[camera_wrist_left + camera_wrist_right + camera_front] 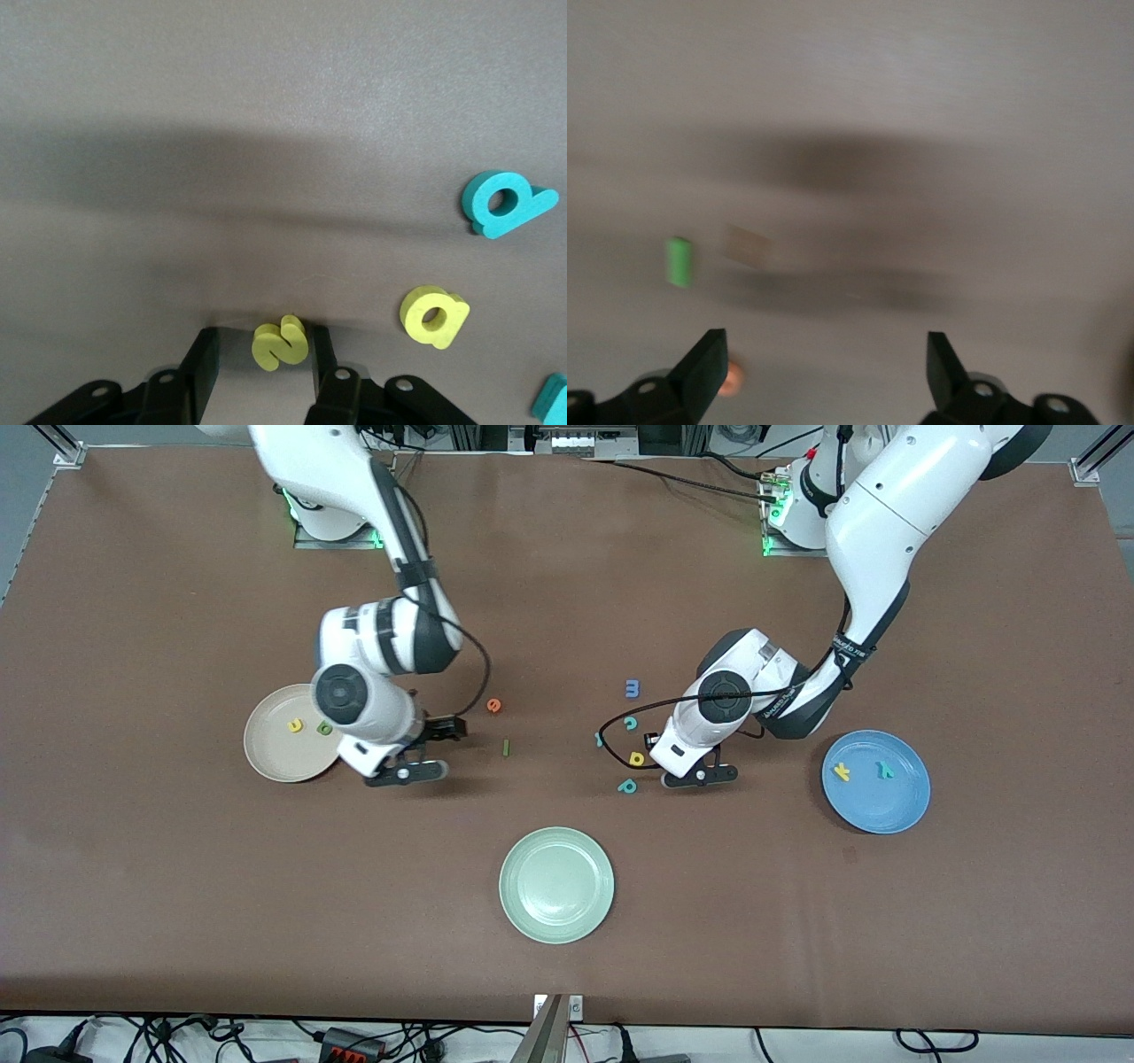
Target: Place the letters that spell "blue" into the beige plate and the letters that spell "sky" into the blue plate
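Toward the left arm's end of the table, the left gripper (263, 343) is down among the loose letters. Its jaws are narrowed around the yellow s (282, 343), one finger (321, 354) close against it and a gap at the other. The blue plate (877, 806) already holds the yellow k (842, 772) and the teal y (884, 771).

The right gripper (824, 363) hangs wide and empty over the table beside the beige plate (275, 757), which holds the yellow u (295, 726) and the dark green b (325, 728). The orange e (494, 706) and the green l (506, 748) lie on the table, the l nearer to the front camera.
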